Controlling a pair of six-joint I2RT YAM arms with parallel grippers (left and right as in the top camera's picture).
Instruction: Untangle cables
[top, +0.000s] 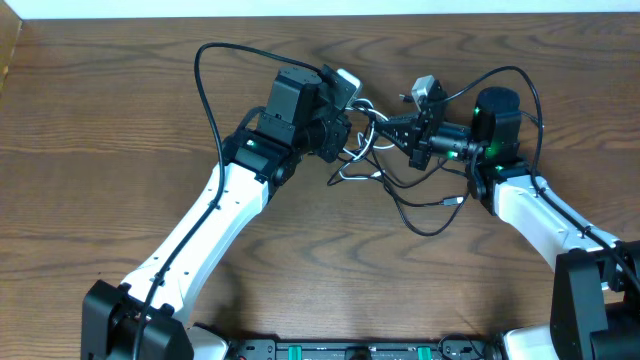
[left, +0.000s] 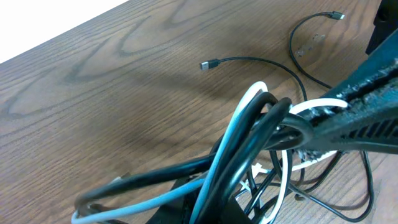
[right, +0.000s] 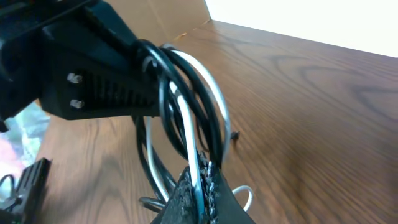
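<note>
right gripper (right: 200, 190): jaws pressed together, pinching the cables (right: 186, 106). In the right wrist view, one white strand and at least one black one run straight up out from between the fingertips. left gripper (top: 352, 132): jaws closed as well, clamped on the same bundle. The loops wrap over its finger tip, and the strands fan up from the bottom edge of the left wrist view. The exact pinch point on the left is hidden by the cords themselves. The two grippers face each other tip to tip, near but not touching, over the middle of the far half of the table (top: 120, 130). The bundle sits between them, held off the wood. Its long axis runs front-back in the overhead view, across the line between the fingertips. It is several overlapping loops, black and white mixed and tangled, and I can't tell which strand goes where. Just below the left gripper a pale loop (top: 350, 175) hangs down toward the table surface. A black tail (top: 425, 215) leaves the bundle on the right arm (top: 530, 205) side and lies in an open arc flat on the wood. The left wrist view shows two black ends lying flat beyond the bundle. The near plug (left: 209, 64) points to the left of that view, away from the loops. The far plug (left: 337, 15) points to the upper right, at the end of a curved run. Both plugs are clear of the grippers.
</note>
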